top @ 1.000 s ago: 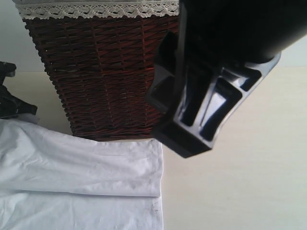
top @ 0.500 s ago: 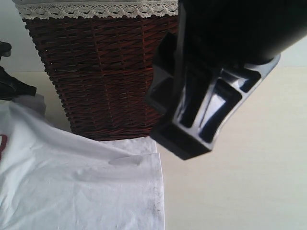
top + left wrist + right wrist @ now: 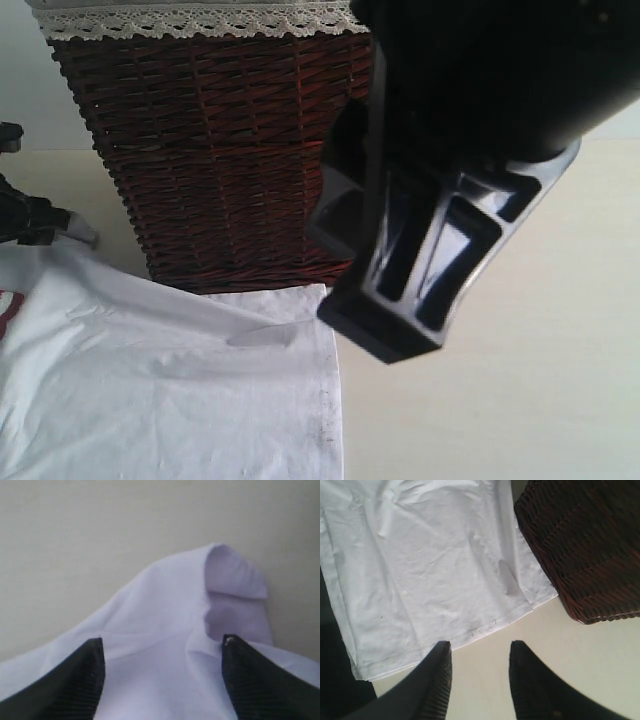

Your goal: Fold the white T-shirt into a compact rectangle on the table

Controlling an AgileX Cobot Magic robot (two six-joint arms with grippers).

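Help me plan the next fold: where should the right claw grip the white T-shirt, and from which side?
Probably the stitched edge of the white T-shirt, approached from the bare table side. It lies flat and free just ahead of the open right claw, while the wicker basket crowds the far corner.

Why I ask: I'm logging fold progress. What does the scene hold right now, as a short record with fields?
garment: white T-shirt spread on the table, one part bunched up
basket: brown wicker basket upright beside the shirt's corner
left end effector: open, jaws either side of the raised cloth, not pinching it
right end effector: open, empty, above bare table beside the shirt's hem
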